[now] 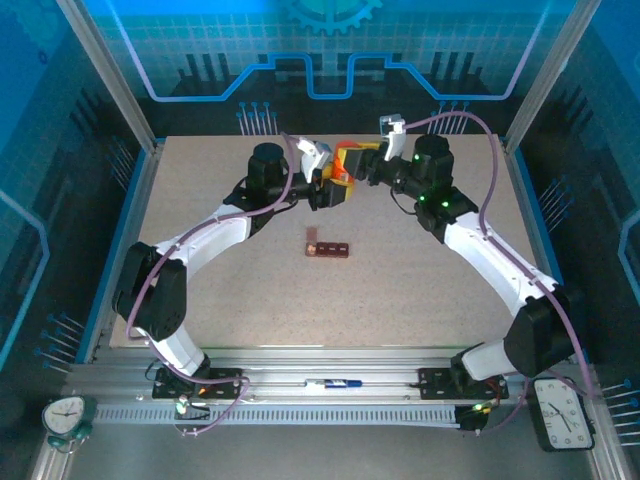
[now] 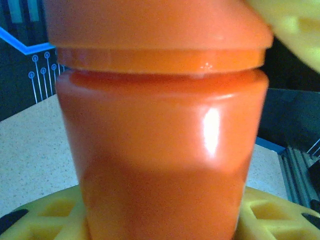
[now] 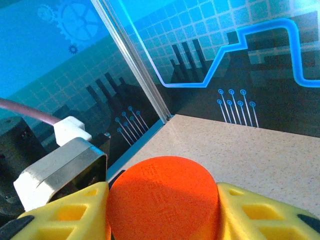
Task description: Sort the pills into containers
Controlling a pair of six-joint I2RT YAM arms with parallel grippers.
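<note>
Looking down from above, I see both arms meeting over the far middle of the counter [image 1: 220, 300], sharing an upright orange pill bottle [image 2: 160, 150]. My left claw [image 2: 160, 225] is clamped on the bottle's body, a yellow finger at either side. My right claw [image 3: 162, 225] is closed around the orange cap [image 3: 162, 190] on top. The containers [image 1: 328, 247], a dark red-brown bar, lie on the counter nearer me, well apart from both claws.

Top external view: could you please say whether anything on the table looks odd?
On the containers, the left-end lid seems flipped open, jutting out; too small to be sure. Nothing else stands out.
</note>
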